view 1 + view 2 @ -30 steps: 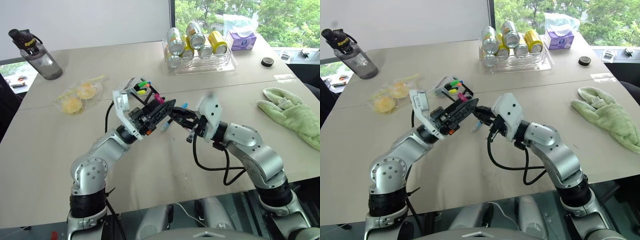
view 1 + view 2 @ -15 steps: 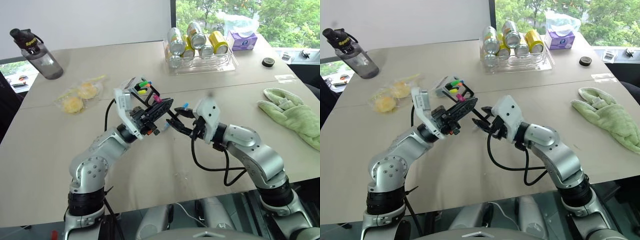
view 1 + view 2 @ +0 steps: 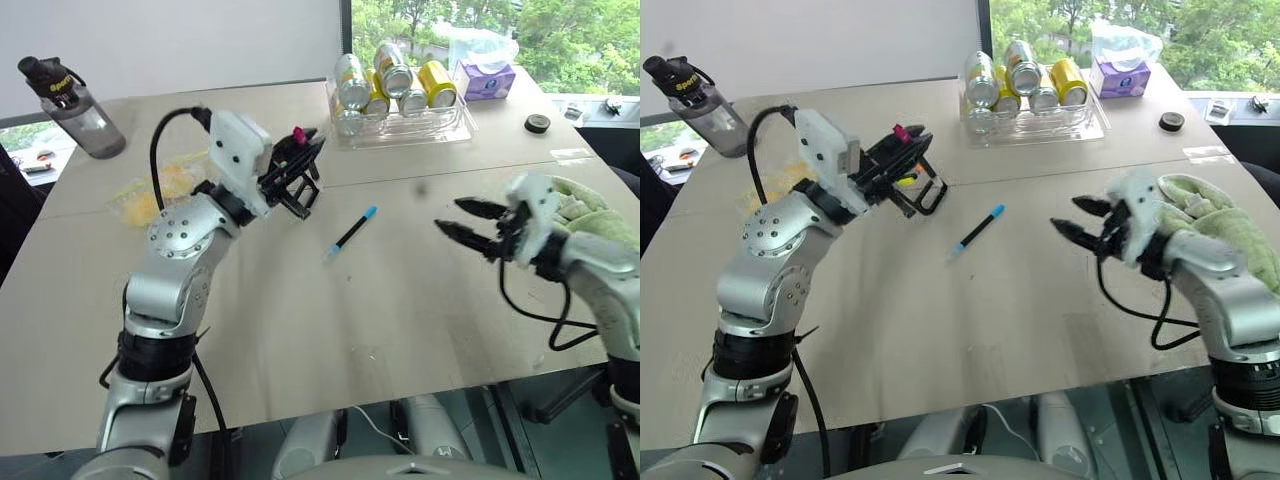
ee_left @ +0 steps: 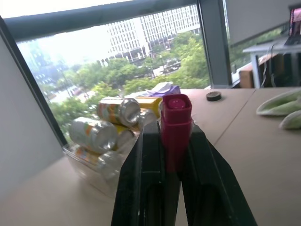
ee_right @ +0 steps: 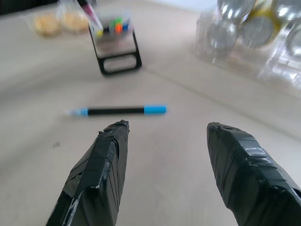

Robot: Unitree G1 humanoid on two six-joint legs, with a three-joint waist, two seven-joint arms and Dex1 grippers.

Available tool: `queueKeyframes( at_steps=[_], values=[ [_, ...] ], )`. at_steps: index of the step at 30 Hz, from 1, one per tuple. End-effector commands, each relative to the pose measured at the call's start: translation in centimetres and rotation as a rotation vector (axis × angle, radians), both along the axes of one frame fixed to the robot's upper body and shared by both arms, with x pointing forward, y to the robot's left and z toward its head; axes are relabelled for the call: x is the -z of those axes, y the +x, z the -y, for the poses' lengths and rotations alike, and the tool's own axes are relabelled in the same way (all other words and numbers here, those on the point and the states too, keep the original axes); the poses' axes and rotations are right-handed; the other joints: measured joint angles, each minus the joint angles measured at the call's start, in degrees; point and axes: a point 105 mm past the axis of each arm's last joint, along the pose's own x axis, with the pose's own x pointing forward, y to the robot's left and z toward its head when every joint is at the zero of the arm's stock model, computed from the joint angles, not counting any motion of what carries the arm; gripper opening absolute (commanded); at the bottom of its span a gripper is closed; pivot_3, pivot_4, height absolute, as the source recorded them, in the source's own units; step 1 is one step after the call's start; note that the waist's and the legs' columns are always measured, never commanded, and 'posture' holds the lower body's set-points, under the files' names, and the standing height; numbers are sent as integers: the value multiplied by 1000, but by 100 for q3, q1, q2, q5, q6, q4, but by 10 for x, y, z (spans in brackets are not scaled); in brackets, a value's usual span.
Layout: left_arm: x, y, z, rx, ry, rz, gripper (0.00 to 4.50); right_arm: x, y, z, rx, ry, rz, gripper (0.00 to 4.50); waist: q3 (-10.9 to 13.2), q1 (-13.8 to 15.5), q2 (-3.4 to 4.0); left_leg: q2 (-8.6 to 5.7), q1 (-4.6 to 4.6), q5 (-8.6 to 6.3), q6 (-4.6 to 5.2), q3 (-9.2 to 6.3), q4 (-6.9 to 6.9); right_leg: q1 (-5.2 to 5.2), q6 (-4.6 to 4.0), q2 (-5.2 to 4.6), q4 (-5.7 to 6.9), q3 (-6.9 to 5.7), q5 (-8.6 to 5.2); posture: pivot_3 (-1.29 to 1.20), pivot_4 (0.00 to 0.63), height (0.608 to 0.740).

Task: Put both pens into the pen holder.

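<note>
Black pen [image 3: 350, 230] with light blue cap flat on table [image 3: 400, 310], pink-ended pen [image 4: 175, 127] pinched in left tool [image 4: 169, 141]

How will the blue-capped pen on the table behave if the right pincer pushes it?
The blue-capped pen looks round and slim, so it would probably roll on the smooth table. It seems stiff and light, likely sliding away easily.

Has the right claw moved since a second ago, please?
Yes. The right claw has pulled away from the middle toward the green towel, open.
</note>
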Motion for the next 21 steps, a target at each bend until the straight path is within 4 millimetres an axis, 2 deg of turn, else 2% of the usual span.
queueKeyframes(
  at_steps=[1,8,15,21],
  values=[
    [-9,3,5,-72,167,160,0,-35,-10,-1,-92,68,115,2781,1,-6,0,0,1,0,0,1,-1,0,0,0,-2,1,0,0,150,740],
    [15,18,16,-176,340,219,0,-37,-16,-2,-163,106,89,2781,1,30,-1,0,-4,0,1,-2,0,-1,0,-2,-1,-1,0,0,150,740],
    [27,26,23,-236,401,248,0,-39,-23,-4,-228,167,38,2781,1,51,-2,1,-8,0,1,-4,2,-3,1,-2,-1,-4,0,0,150,740],
    [33,31,15,-280,451,254,0,-38,-24,-4,-240,174,17,2781,1,70,-2,1,-8,0,1,-4,3,-4,1,-3,0,-4,0,0,150,740]
  ],
)
